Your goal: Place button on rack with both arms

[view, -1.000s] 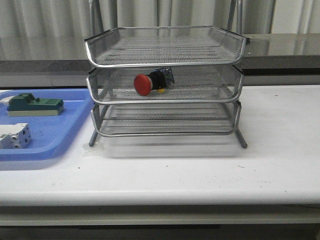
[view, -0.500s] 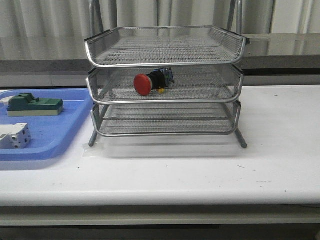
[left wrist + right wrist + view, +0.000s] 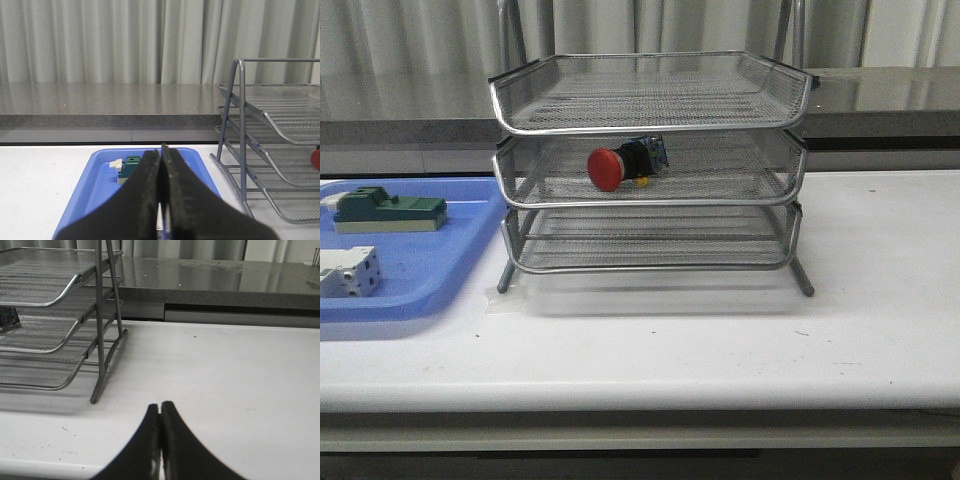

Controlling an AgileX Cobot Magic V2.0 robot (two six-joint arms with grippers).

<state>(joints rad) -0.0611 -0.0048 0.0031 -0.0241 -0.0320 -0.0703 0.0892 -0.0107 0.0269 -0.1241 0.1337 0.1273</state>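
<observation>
The button (image 3: pixel 623 161), with its red head facing front, lies on its side on the middle tier of the silver wire rack (image 3: pixel 650 120) in the front view. A red edge of it shows in the left wrist view (image 3: pixel 316 159). Its dark body shows in the right wrist view (image 3: pixel 7 320). My left gripper (image 3: pixel 161 149) is shut and empty, above the blue tray (image 3: pixel 100 190), to the rack's left (image 3: pixel 270 130). My right gripper (image 3: pixel 160 405) is shut and empty, over the white table to the right of the rack (image 3: pixel 60 295). Neither arm shows in the front view.
A blue tray (image 3: pixel 420 270) at the left holds a green block (image 3: pixel 390 210) and a white terminal block (image 3: pixel 348 272). The green block also shows in the left wrist view (image 3: pixel 131 167). A grey counter ledge (image 3: pixel 880 95) runs behind the white table (image 3: pixel 720 350).
</observation>
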